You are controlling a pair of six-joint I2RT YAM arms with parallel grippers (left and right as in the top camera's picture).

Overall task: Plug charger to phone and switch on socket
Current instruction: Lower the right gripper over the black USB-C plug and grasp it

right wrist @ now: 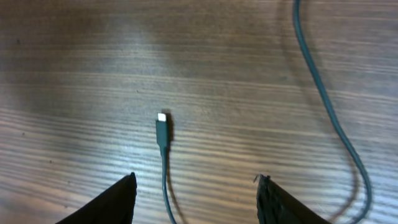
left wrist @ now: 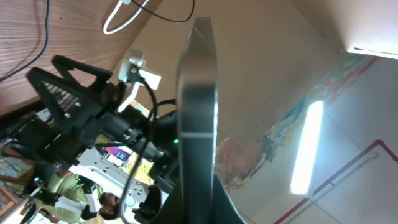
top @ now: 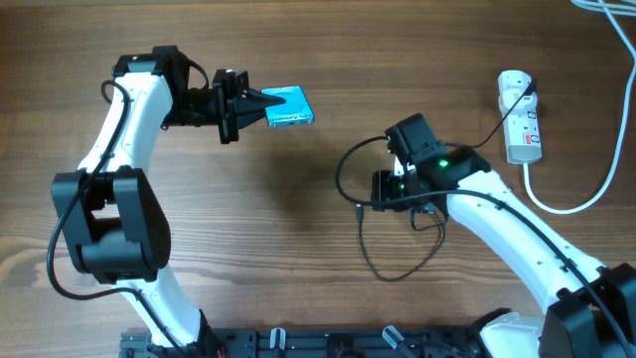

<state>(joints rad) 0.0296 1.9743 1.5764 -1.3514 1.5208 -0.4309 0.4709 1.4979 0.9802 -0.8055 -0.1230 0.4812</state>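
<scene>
My left gripper (top: 260, 107) is shut on the phone (top: 289, 107), holding its cyan screen off the table at the upper left; in the left wrist view the phone (left wrist: 198, 118) shows edge-on as a grey slab between the fingers. The charger, a thin black cable (top: 370, 261), loops on the table from the socket (top: 521, 117) at the upper right. Its plug tip (top: 357, 210) lies on the wood. In the right wrist view the plug tip (right wrist: 162, 122) lies between and ahead of my open right gripper (right wrist: 196, 183), which hovers above it.
A thick white cable (top: 608, 149) curves along the right edge beside the socket. My right arm (top: 507, 229) stretches from the lower right corner. The left arm's base (top: 233, 341) stands at the lower left.
</scene>
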